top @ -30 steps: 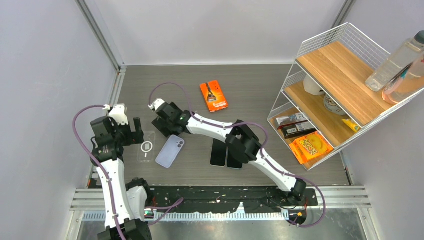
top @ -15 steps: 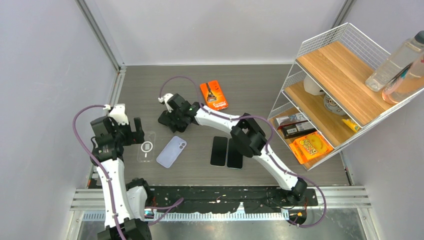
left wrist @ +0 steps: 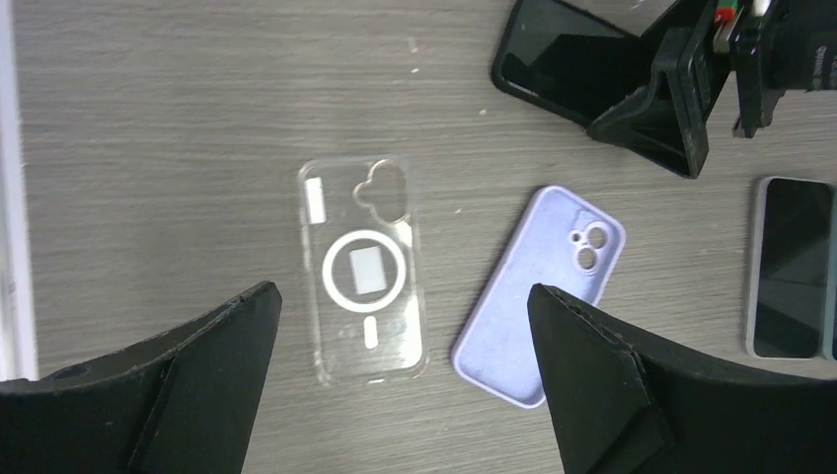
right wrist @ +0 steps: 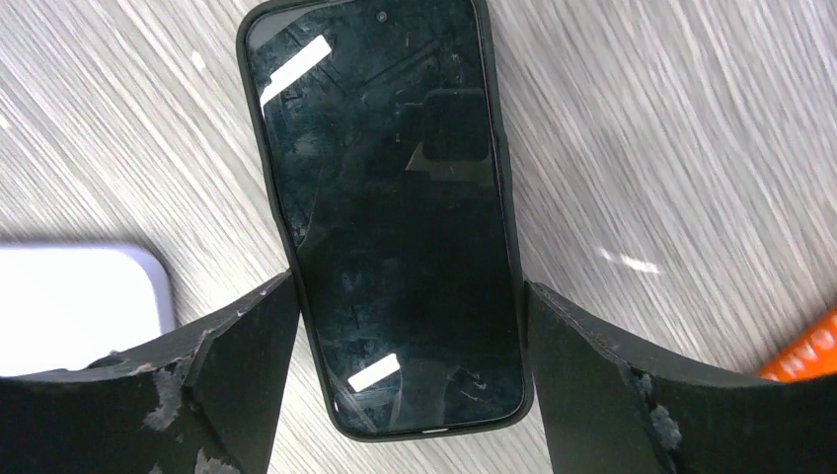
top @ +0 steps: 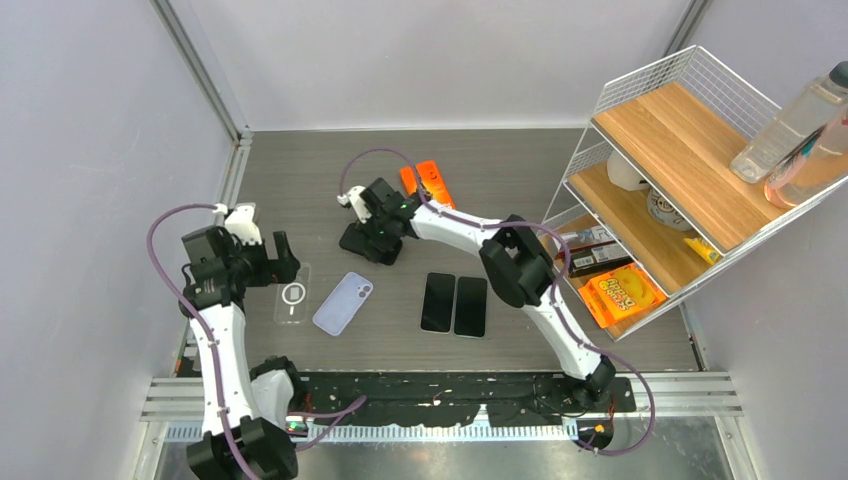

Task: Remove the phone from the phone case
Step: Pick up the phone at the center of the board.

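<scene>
My two arms, left arm point(top: 219, 345) and right arm point(top: 449, 226): white tubular links, black joint housings, each trailed by a looping purple cable point(top: 151, 238). On both, the fingers point(left wrist: 168, 380) are matte black wedges. The right pair point(right wrist: 212, 390) carries pale scuffs and chips along its edges.

A black phone point(right wrist: 395, 217) lies flat and screen up on the grey wood-grain table point(right wrist: 612, 148). It is still seated in its case point(right wrist: 424, 430), a black shell whose thin raised rim wraps all four edges and rounded corners of the glass. The screen is dark and off, smudged with fingerprints and dust, and it reflects two short white streaks of light. In the right wrist view its long axis runs nearly top to bottom, leaning slightly left at the top. The left wrist view shows only part of it, at the upper edge.
</scene>
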Available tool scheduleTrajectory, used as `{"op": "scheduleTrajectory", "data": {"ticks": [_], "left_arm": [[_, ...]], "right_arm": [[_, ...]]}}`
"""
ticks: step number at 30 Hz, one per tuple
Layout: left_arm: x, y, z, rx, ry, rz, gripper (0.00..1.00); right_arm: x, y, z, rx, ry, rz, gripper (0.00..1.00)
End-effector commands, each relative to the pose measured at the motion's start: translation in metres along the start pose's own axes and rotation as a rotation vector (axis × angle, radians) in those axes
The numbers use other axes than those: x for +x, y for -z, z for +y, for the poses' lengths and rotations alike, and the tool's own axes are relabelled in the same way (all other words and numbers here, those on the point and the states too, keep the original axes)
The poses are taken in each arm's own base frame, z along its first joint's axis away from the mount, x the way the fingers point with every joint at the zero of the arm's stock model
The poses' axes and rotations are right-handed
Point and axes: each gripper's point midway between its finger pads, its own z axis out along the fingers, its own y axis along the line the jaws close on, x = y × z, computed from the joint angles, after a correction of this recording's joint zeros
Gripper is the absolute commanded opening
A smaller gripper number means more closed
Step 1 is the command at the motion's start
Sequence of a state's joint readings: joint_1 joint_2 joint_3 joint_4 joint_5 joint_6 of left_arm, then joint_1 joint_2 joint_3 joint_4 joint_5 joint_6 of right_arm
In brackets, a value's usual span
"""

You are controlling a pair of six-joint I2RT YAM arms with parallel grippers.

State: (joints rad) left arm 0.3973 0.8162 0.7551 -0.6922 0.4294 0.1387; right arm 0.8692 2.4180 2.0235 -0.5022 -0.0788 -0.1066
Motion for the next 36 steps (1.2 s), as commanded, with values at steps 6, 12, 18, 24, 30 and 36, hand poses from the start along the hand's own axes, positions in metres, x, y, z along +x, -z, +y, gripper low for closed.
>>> {"op": "scheduleTrajectory", "data": {"ticks": [6,12,18,24,30,36], "left_arm": [[-0.062,-0.006,-0.039,0.239,0.041,-0.083,0.95],[-0.076,-0.020,-0.071,0.329,0.048,-0.043,0.94],[-0.081,-0.042,-0.095,0.396,0.089,0.027,0.94],[-0.079,-0.054,-0.102,0.414,0.115,0.071,0.94],[-0.076,-0.053,-0.100,0.402,0.094,0.069,0.95],[-0.072,-0.051,-0.100,0.405,0.082,0.076,0.96]], "right_arm": [[0.009,0.082,-0.021,-0.033,0.111,-0.030,0.05],[0.014,0.101,-0.017,-0.100,0.153,-0.068,0.05],[0.015,0.108,-0.022,-0.118,0.154,-0.083,0.05],[0.042,0.088,-0.019,-0.144,0.128,0.022,0.08],[0.054,0.068,-0.021,-0.154,0.148,0.092,0.29],[0.057,0.057,-0.020,-0.176,0.185,0.143,0.50]]}}
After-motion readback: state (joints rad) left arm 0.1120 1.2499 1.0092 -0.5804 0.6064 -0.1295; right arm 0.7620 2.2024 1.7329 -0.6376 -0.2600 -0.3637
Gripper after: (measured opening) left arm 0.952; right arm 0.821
